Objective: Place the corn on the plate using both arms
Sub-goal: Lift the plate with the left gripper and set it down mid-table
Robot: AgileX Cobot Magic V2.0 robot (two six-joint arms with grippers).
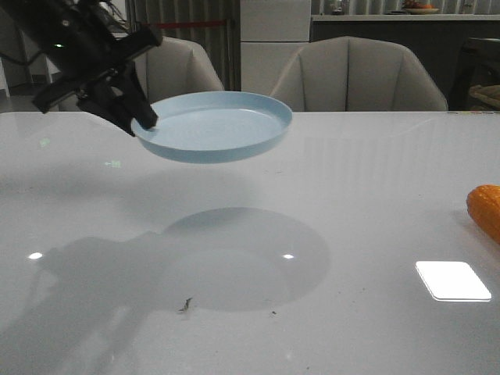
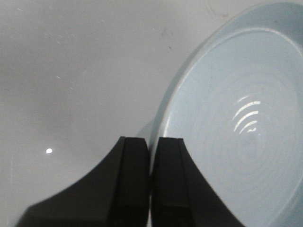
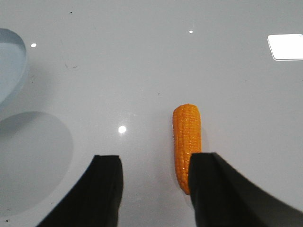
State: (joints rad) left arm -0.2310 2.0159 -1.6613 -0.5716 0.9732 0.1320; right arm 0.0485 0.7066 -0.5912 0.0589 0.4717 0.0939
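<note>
My left hand (image 1: 141, 119) grips the rim of the plate (image 1: 215, 129), holding it above the bench (image 1: 351, 203) at upper left of the front frame. My right hand (image 3: 156, 189) is open over the corn (image 3: 186, 142), which lies on the bench at the right edge

One corn (image 3: 186, 139), one plate (image 1: 211, 129), two pincers (image 2: 150, 189) (image 3: 156, 189).

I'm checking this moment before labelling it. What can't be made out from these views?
- Corn: front view's right edge cuts it off; in the right wrist view a finger hides its near end.
- Plate: left wrist view crops it.
- Right gripper: absent from the front view.
- Left gripper: its grip point is too dark to resolve there.
</note>
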